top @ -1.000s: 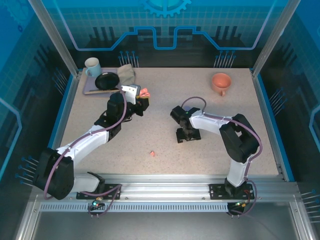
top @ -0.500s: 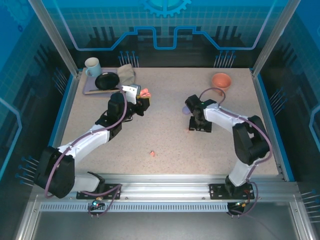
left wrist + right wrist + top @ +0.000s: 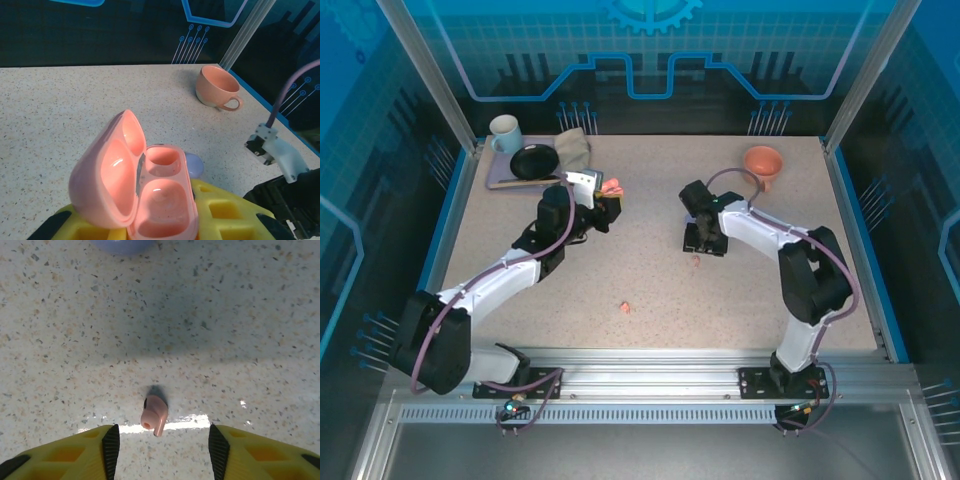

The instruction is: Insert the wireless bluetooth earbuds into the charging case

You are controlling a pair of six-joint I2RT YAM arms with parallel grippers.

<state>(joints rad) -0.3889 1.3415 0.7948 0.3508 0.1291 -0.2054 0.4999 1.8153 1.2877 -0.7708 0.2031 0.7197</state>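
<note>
While left jaws pinch case, right arm low over earbud.

1. The left arm pairs white link shells with rounded black joint housings; its bulkiest black joint is the one nearest the mounting rail.
2. The right arm is built alike and ends in a black base plate on the mounting rail.
3. A thin mauve cable runs along each arm and hangs in a loop just below the mounting rail.
4. The right gripper has yellow plastic fingers with moulded square pockets and black inner pads.
5. The left gripper has the same yellow, pocketed fingers.
6. A white block caps the left arm at its end farthest from the mounting rail.
</note>
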